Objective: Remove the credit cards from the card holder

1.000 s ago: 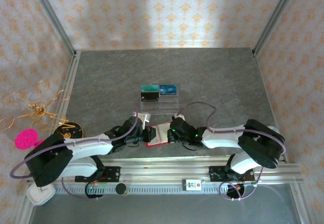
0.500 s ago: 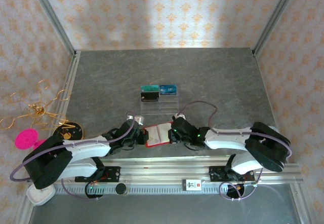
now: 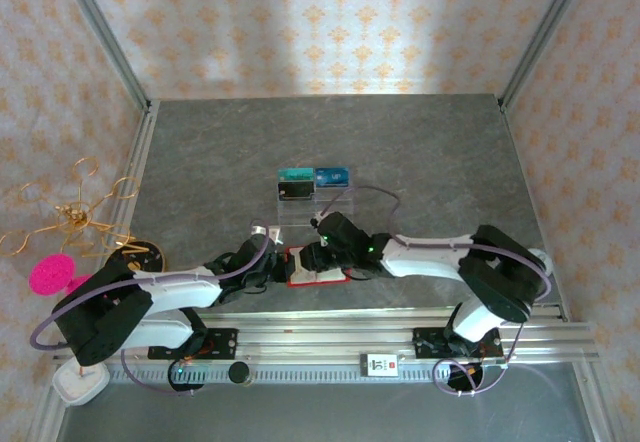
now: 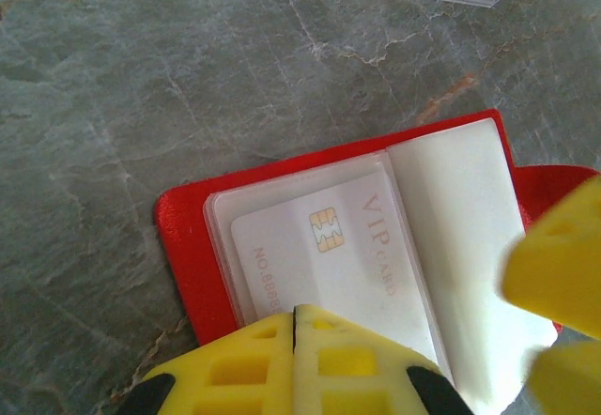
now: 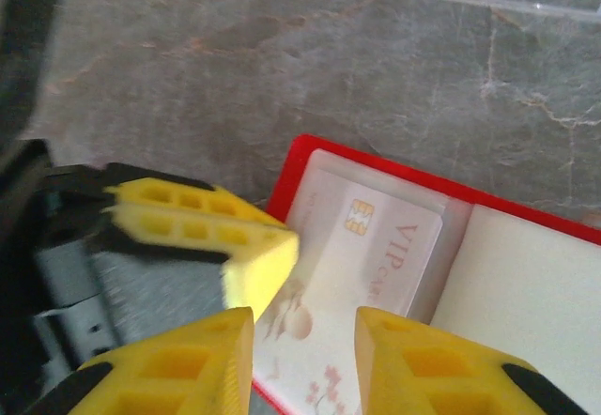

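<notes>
Holder (image 4: 188,246) lies open — a pale card (image 4: 310,260) sits in its clear pocket. Left gripper (image 4: 296,316) clenched at its edge; right gripper (image 5: 302,326) parted over the card.

Table (image 3: 420,152): grey, marbled, stone-look top.
Clear tray (image 3: 330,205): transparent plastic, compartmented, standing near the middle of the table.
Teal card (image 3: 295,174): upright in the tray's far-left compartment.
Black card (image 3: 296,191): upright just in front of the teal card.
Walls (image 3: 320,22): pale wallpaper with an orange floral pattern.
Gold wire stand (image 3: 75,217): off the table's left edge, looping branches.
Pink disc (image 3: 50,274): just beside the wire stand.
Rail (image 3: 330,347): metal, along the near edge.
</notes>
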`<state>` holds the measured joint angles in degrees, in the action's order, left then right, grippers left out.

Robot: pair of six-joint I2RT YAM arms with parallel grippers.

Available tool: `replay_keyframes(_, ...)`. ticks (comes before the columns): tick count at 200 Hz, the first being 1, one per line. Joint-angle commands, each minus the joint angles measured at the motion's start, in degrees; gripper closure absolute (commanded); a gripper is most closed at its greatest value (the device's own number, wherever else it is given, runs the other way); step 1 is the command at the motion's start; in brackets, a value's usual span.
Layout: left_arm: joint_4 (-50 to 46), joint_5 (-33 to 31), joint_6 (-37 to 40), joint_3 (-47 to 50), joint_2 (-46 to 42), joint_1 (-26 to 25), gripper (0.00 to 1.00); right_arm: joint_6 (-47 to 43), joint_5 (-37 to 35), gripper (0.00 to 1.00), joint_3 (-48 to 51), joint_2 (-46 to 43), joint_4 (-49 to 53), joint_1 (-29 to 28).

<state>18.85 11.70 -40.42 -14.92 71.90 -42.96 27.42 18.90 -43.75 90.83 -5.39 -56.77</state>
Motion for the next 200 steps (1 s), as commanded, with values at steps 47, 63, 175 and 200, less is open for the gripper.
replay_keyframes(47, 1.0, 0.4, 1.2, 1.3, 0.6, 0.4, 1.0, 4.9, -3.0, 0.63, -2.2, 3.7, 2.2, 2.1)
replay_keyframes(63, 1.1, 0.6, 1.2, 1.3, 0.7, 0.4, 1.0, 5.1, -1.1, 0.63, -2.2, 4.4, 2.0, 2.0)
replay_keyframes(175, 2.1, 1.8, 1.1, 1.8, 0.2, 0.4, 1.0, 5.5, 6.6, 0.64, -1.5, 4.6, 0.6, 1.1)
replay_keyframes(200, 2.2, 1.7, 1.0, 1.7, 0.0, 0.4, 1.0, 6.0, 9.0, 0.64, -0.8, 4.3, -1.2, 1.0)
